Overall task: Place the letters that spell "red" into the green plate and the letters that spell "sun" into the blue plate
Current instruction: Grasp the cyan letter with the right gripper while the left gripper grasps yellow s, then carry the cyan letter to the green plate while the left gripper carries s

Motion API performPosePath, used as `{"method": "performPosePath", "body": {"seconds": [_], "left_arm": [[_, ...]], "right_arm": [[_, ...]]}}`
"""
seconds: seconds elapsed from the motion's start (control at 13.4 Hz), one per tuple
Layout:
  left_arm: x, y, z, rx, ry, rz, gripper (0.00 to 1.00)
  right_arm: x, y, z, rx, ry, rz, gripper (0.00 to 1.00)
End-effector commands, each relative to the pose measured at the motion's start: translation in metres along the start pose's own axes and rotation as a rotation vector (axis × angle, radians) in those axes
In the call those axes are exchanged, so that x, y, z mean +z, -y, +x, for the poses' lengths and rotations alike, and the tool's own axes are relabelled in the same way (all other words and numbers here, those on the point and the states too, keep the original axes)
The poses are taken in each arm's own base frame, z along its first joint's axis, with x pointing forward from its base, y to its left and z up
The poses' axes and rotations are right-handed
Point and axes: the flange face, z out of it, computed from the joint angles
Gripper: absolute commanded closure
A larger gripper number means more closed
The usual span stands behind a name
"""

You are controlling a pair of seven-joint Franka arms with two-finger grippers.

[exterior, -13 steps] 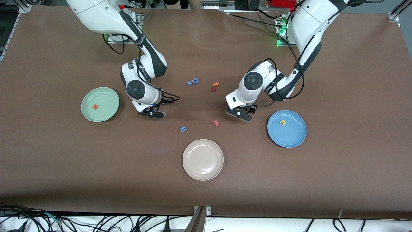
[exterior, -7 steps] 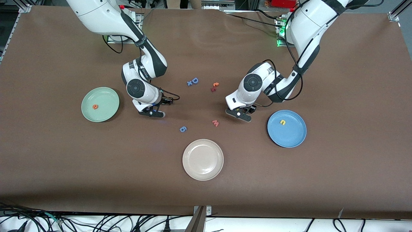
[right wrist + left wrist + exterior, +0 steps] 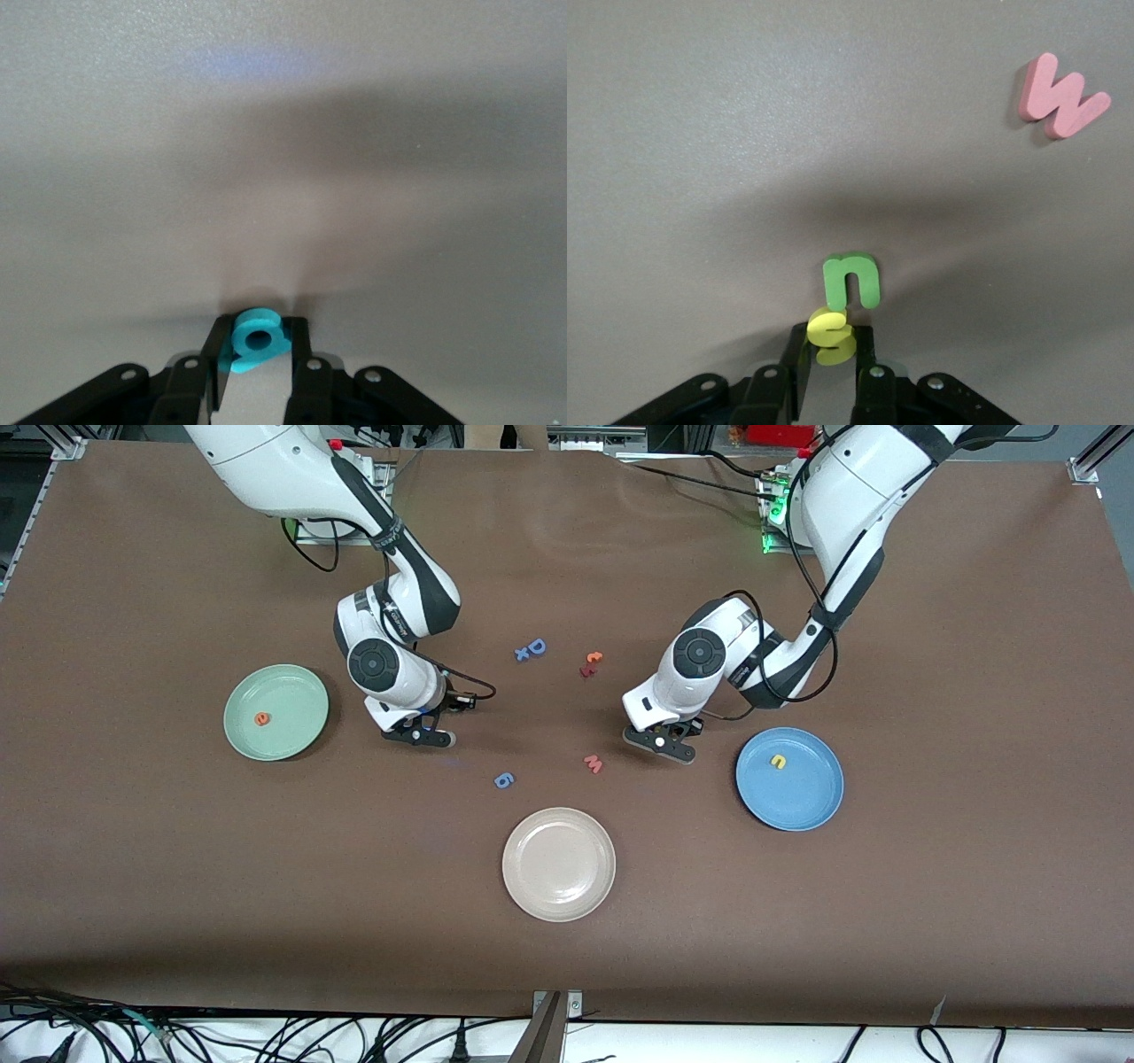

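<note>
Front view: left gripper sat low at the blue plate's nine o'clock; right gripper at the green plate's three o'clock.

Left wrist view: jaws pinched the yellow "s", the green "u" touching it.

Right wrist view: jaws clamped the teal "d". We judged these letters light, soft; flat sides grip best.

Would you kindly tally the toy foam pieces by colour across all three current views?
Blue pieces: 3
Yellow pieces: 2
Orange pieces: 2
Red piece: 1
Pink piece: 1
Green piece: 1
Teal piece: 1
Total: 11
</note>
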Motion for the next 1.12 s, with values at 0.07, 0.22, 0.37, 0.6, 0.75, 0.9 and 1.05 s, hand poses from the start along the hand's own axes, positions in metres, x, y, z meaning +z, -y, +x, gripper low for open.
{"method": "performPosePath", "body": {"seconds": [0.07, 0.22, 0.37, 0.6, 0.75, 0.9, 1.05], "left_arm": [[-0.031, 0.009, 0.004, -0.006, -0.025, 0.052, 0.96], [-0.048, 0.029, 0.007, -0.039, -0.016, 0.066, 0.96], [-0.062, 0.034, 0.006, -0.046, -0.008, 0.081, 0.98], [-0.083, 0.059, 0.012, -0.014, 0.009, 0.111, 0.99], [-0.097, 0.077, 0.021, 0.031, 0.038, 0.127, 0.99], [-0.109, 0.113, 0.031, 0.104, 0.058, 0.127, 0.99], [-0.103, 0.152, 0.033, 0.162, 0.076, 0.116, 0.99]], "right_arm": [[-0.015, -0.002, -0.002, 0.011, 0.013, -0.003, 0.87], [-0.053, -0.017, 0.012, 0.037, 0.026, -0.023, 0.87], [-0.091, -0.037, 0.026, 0.067, 0.052, -0.048, 0.87], [-0.121, -0.092, 0.051, 0.079, 0.081, -0.082, 0.87], [-0.129, -0.141, 0.066, 0.078, 0.094, -0.098, 0.87], [-0.13, -0.191, 0.082, 0.036, 0.089, -0.143, 0.86], [-0.124, -0.234, 0.093, 0.002, 0.103, -0.16, 0.85]]}}
